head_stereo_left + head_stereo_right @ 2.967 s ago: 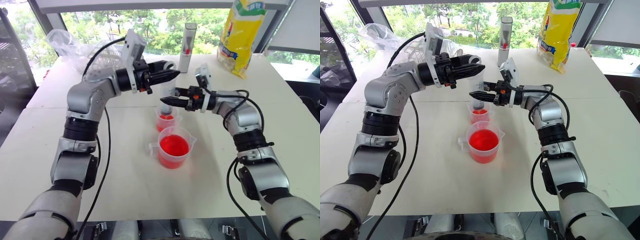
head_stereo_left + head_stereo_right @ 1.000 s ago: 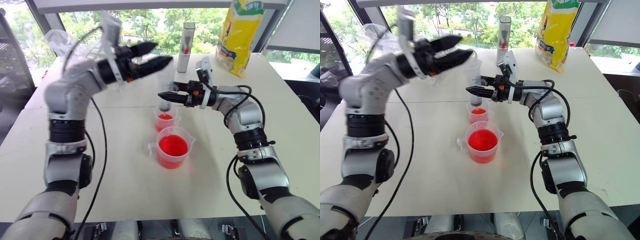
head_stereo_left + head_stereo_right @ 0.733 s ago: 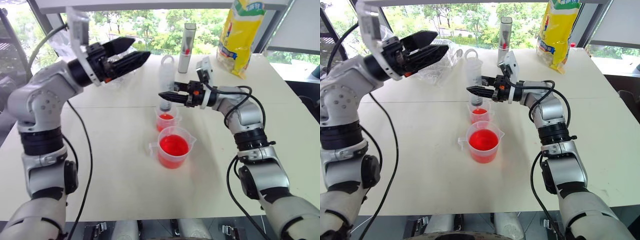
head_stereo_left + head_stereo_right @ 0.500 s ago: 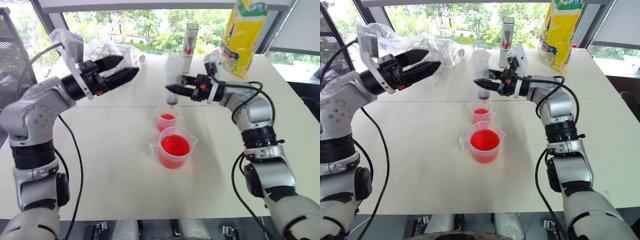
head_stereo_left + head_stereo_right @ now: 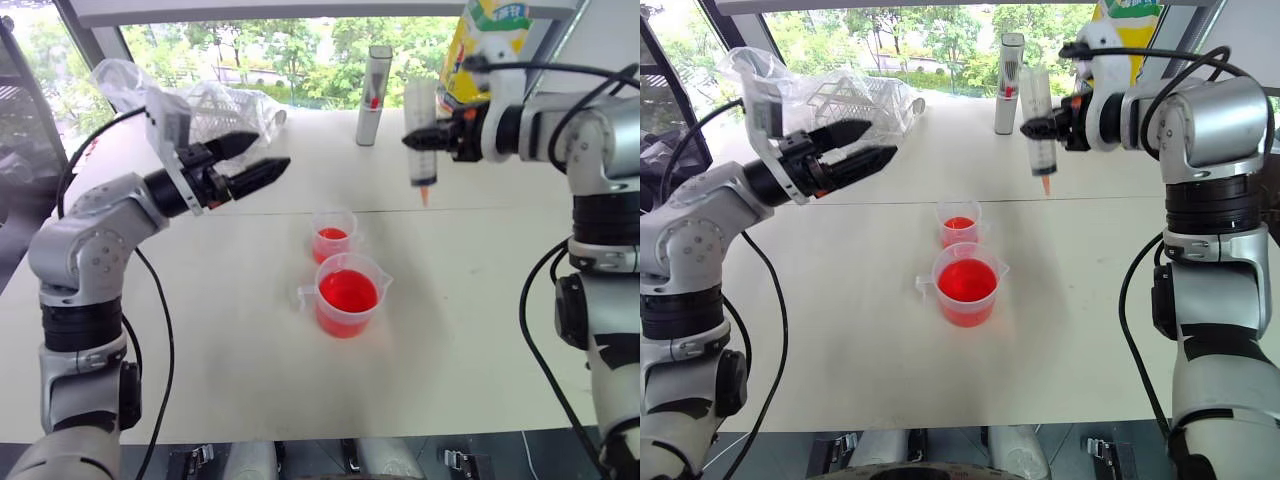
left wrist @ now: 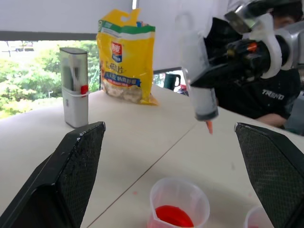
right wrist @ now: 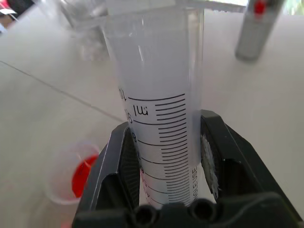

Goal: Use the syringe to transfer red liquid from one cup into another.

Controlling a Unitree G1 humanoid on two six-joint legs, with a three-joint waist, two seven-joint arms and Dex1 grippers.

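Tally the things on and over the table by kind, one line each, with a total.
Cups holding red liquid: 2, the handled beaker and the small cup
Syringe: 1
Yellow bag: 1
Grey canister: 1
Clear plastic bag: 1
Total: 6

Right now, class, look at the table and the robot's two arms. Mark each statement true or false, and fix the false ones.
1. The right gripper holds the syringe upright, tip down. True.
2. The syringe tip is dipped in the small cup. False: it hangs in the air, off to the side of both cups.
3. The left gripper grips the beaker. False: its jaws are open and hold nothing.
4. Both the small cup and the beaker contain red liquid. True.
5. A yellow bag stands on the table. True.
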